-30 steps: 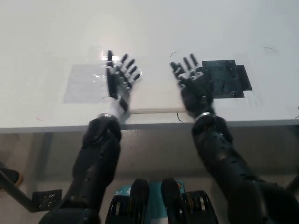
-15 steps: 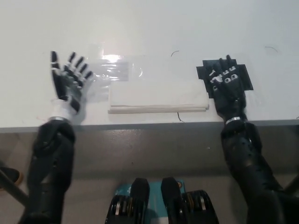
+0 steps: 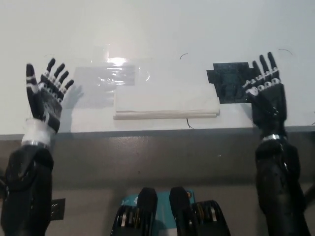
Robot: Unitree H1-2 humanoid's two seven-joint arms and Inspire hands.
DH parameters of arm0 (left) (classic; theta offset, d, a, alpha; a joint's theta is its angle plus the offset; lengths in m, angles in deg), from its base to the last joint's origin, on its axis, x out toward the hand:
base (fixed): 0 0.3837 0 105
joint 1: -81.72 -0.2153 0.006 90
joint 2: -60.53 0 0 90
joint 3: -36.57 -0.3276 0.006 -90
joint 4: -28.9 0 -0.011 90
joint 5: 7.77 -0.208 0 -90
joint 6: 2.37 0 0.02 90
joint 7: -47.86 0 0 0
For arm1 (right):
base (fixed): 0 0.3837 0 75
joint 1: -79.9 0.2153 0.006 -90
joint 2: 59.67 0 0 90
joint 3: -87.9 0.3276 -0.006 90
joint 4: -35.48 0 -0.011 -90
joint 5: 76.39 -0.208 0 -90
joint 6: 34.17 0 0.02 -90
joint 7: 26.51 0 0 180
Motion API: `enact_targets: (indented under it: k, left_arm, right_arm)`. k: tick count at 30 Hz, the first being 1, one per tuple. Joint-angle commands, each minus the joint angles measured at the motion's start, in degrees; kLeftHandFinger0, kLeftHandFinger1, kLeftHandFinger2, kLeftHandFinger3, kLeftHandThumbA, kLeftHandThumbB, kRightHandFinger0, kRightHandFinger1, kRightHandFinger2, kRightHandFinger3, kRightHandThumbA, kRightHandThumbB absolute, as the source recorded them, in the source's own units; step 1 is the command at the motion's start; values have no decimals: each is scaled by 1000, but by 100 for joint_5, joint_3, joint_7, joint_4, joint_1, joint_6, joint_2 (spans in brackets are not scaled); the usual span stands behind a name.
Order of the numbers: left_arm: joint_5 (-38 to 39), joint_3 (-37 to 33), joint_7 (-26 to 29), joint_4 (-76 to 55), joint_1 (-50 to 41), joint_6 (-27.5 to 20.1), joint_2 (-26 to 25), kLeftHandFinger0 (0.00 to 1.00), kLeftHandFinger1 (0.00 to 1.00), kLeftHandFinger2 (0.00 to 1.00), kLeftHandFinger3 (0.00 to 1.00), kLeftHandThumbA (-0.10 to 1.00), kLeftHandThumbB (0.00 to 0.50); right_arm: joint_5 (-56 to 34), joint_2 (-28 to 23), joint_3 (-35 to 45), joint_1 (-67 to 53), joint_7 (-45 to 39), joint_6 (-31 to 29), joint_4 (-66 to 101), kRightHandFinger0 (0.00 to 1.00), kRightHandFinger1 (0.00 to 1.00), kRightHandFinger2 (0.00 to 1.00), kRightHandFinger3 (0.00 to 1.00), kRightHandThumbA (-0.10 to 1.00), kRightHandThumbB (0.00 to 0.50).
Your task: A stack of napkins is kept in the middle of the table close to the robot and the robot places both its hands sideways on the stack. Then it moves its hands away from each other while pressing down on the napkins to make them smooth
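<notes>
A white stack of napkins (image 3: 166,103) lies flat near the table's front edge, in the middle. My left hand (image 3: 45,96) is well off to its left, raised and open with fingers spread. My right hand (image 3: 266,93) is off to the stack's right, open with fingers spread, beside a black patch. Neither hand touches the napkins.
A black square patch (image 3: 229,83) is stuck to the table right of the stack. A clear shiny tape patch (image 3: 114,74) lies behind the stack's left end. The table's front edge (image 3: 157,132) runs just below the napkins.
Both hands have slid outward off the stack, the left one going left and the right one going right. The napkins now lie fully uncovered.
</notes>
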Motion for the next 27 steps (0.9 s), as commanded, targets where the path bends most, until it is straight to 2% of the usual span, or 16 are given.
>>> enact_targets:
  k: [1, 2, 4, 7, 9, 11, 12, 15, 19, 22, 25, 27]
  left_arm:
    - [-687, -648, -386, -3317, -942, 147, -303, 1000, 1000, 1000, 1000, 1000, 249]
    - [-763, -682, -391, -3602, -1178, 69, -280, 1000, 1000, 1000, 1000, 1000, 253]
    - [-947, -711, -387, -4121, -1670, -204, -205, 1000, 1000, 1000, 1000, 1000, 276]
    - [-985, -763, -396, -4607, -2268, -359, -103, 1000, 1000, 1000, 1000, 1000, 312]
    - [-927, -750, -420, -4755, -2676, -602, -52, 1000, 1000, 1000, 1000, 1000, 300]
    - [-970, -699, -451, -4653, -3130, -1112, -13, 1000, 1000, 1000, 1000, 1000, 280]
    - [-960, -686, -428, -4634, -3290, -1209, 24, 1000, 1000, 1000, 1000, 1000, 289]
    - [-990, -727, -360, -4452, -3622, -1289, 90, 1000, 1000, 1000, 1000, 1000, 324]
    - [-859, -814, -395, -3947, -3731, -1335, 72, 1000, 1000, 1000, 1000, 1000, 249]
    - [-988, -926, -356, -3413, -3623, -1425, 24, 1000, 1000, 1000, 1000, 1000, 266]
    - [-1058, -989, -303, -3046, -3479, -1471, 10, 1000, 1000, 1000, 1000, 1000, 242]
    - [-1076, -1002, -287, -2842, -3415, -1520, -7, 1000, 1000, 1000, 1000, 1000, 228]
  right_arm:
    - [1648, 139, -1034, -927, 245, 545, 4539, 1000, 1000, 1000, 1000, 1000, 253]
    - [1618, 140, -1094, -1142, 167, 570, 4777, 1000, 1000, 1000, 1000, 1000, 244]
    - [1477, 181, -1184, -1628, 74, 583, 5147, 1000, 1000, 1000, 1000, 1000, 269]
    - [1304, 195, -1316, -2224, -33, 539, 5513, 1000, 1000, 1000, 1000, 1000, 277]
    - [1286, 232, -1422, -2581, -82, 504, 5654, 1000, 1000, 1000, 1000, 1000, 277]
    - [1255, 224, -1552, -2983, -201, 368, 5673, 1000, 1000, 1000, 1000, 1000, 281]
    - [1270, 242, -1600, -3161, -164, 461, 5740, 1000, 1000, 1000, 1000, 1000, 306]
    - [1123, 193, -1704, -3503, -273, 172, 5542, 1000, 1000, 1000, 1000, 1000, 270]
    - [1283, 148, -1736, -3753, -50, 320, 5398, 1000, 1000, 1000, 1000, 1000, 307]
    - [1319, 96, -1806, -3850, 56, 165, 5081, 1000, 1000, 1000, 1000, 1000, 268]
    - [1546, 85, -1814, -3776, 228, -45, 4684, 1000, 1000, 1000, 1000, 1000, 262]
    - [1631, 71, -1799, -3698, 277, -243, 4371, 1000, 1000, 1000, 1000, 1000, 240]
